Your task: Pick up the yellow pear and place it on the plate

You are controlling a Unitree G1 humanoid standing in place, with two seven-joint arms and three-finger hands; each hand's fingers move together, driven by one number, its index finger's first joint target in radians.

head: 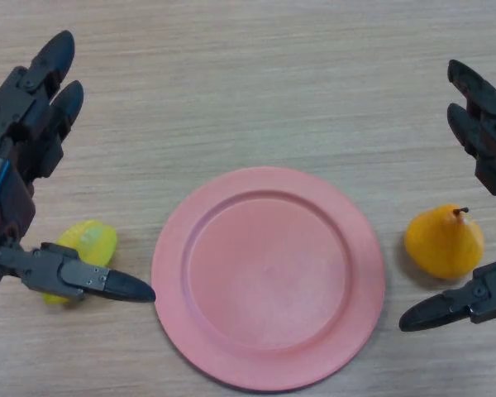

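Note:
A yellow-orange pear (444, 241) with a dark stem lies on the wooden table, just right of the pink plate (269, 277). My right hand (484, 132) is open at the right edge, fingers straight above the pear and thumb (455, 307) below it, not touching it. My left hand (29, 107) is open at the left edge, its thumb (83, 277) reaching over a yellow-green fruit (84, 246). The plate holds nothing.
The yellow-green fruit lies left of the plate, partly hidden by my left thumb. Bare wooden table (256, 83) stretches across the far side.

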